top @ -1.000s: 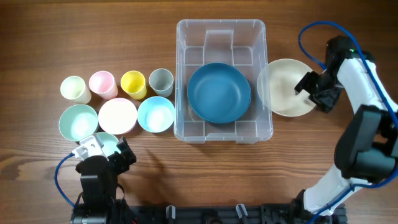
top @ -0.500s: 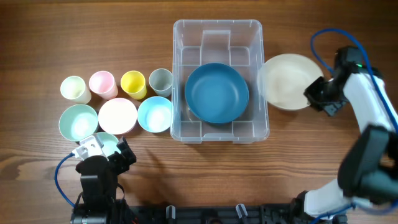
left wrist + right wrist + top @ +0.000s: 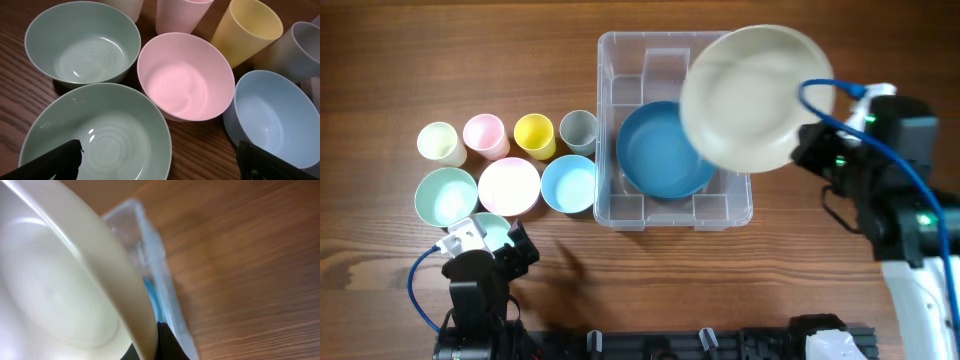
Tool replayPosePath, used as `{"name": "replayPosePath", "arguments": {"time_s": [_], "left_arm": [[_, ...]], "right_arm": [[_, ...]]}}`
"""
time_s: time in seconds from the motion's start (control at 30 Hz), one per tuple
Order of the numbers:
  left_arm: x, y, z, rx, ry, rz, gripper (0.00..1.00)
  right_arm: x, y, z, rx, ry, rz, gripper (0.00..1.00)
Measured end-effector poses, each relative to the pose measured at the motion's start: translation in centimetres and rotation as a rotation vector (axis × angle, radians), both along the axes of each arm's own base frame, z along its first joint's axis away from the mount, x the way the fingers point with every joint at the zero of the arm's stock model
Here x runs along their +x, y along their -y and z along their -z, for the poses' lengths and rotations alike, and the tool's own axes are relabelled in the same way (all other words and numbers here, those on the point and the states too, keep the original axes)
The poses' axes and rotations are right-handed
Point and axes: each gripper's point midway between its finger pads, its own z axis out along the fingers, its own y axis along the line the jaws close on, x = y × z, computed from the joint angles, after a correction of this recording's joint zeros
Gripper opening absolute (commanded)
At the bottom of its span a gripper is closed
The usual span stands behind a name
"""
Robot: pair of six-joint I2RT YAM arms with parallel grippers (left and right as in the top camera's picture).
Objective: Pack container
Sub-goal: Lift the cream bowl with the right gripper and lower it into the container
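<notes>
The clear rectangular container (image 3: 610, 120) stands mid-table with a dark blue bowl (image 3: 655, 150) inside it. My right gripper (image 3: 807, 147) is shut on the rim of a large cream bowl (image 3: 755, 95), which hangs tilted above the container's right half. In the right wrist view the cream bowl (image 3: 60, 280) fills the left side, pinched by my gripper (image 3: 150, 347), with the container wall (image 3: 150, 265) just beyond. My left gripper (image 3: 160, 167) stands open low over a pale green bowl (image 3: 95, 135), holding nothing.
Left of the container stand cream (image 3: 440, 143), pink (image 3: 485, 135), yellow (image 3: 535, 135) and grey (image 3: 579, 130) cups. In front of them sit a green bowl (image 3: 446, 195), a pink bowl (image 3: 509, 186) and a light blue bowl (image 3: 570, 184).
My right gripper shut on the cream bowl's rim and lifted it from the table right of the container up over the container. The left arm has stayed still.
</notes>
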Motion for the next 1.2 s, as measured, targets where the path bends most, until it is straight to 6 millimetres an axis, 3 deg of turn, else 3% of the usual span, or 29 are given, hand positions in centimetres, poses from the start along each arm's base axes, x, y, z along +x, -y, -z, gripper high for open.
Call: {"name": "replayPosePath", "arguments": {"time_s": [0.07, 0.2, 0.23, 0.3, 0.33, 0.43, 0.57, 0.73, 0.8, 0.9, 0.97, 1.03, 1.2], "left_arm": [[0.0, 0.0, 0.0, 0.0, 0.0, 0.0, 1.0], [0.0, 0.0, 0.0, 0.0, 0.0, 0.0, 1.0], [0.0, 0.0, 0.0, 0.0, 0.0, 0.0, 1.0], [0.0, 0.0, 0.0, 0.0, 0.0, 0.0, 1.0], [0.0, 0.0, 0.0, 0.0, 0.0, 0.0, 1.0], [0.0, 0.0, 0.0, 0.0, 0.0, 0.0, 1.0], [0.0, 0.0, 0.0, 0.0, 0.0, 0.0, 1.0], [0.0, 0.0, 0.0, 0.0, 0.0, 0.0, 1.0], [0.0, 0.0, 0.0, 0.0, 0.0, 0.0, 1.0], [0.0, 0.0, 0.0, 0.0, 0.0, 0.0, 1.0], [0.0, 0.0, 0.0, 0.0, 0.0, 0.0, 1.0], [0.0, 0.0, 0.0, 0.0, 0.0, 0.0, 1.0], [0.0, 0.0, 0.0, 0.0, 0.0, 0.0, 1.0]], "right_arm": [[0.5, -1.6, 1.3, -0.009, -0.041, -0.056, 0.04], [2.1, -5.6, 6.1, -0.06, -0.176, -0.19, 0.05], [2.3, -6.6, 7.7, -0.077, -0.22, -0.223, 0.08], [2.7, -8.5, 11.1, -0.119, -0.306, -0.278, 0.33], [2.9, -9.1, 12.5, -0.14, -0.333, -0.297, 0.39], [3.3, -9.8, 15.3, -0.191, -0.388, -0.318, 0.43], [3.5, -9.5, 14.9, -0.212, -0.366, -0.321, 0.44], [3.0, -10.2, 10.9, -0.178, -0.253, -0.382, 0.45], [2.2, -11.8, 9.4, -0.141, -0.205, -0.506, 0.44], [1.1, -13.8, 9.2, -0.132, -0.189, -0.644, 0.22], [0.4, -15.0, 9.1, -0.13, -0.181, -0.705, 0.16], [-0.4, -16.2, 9.3, -0.131, -0.179, -0.767, 0.14], [-2.8, -19.3, 11.8, -0.141, -0.253, -0.917, 0.09]]}}
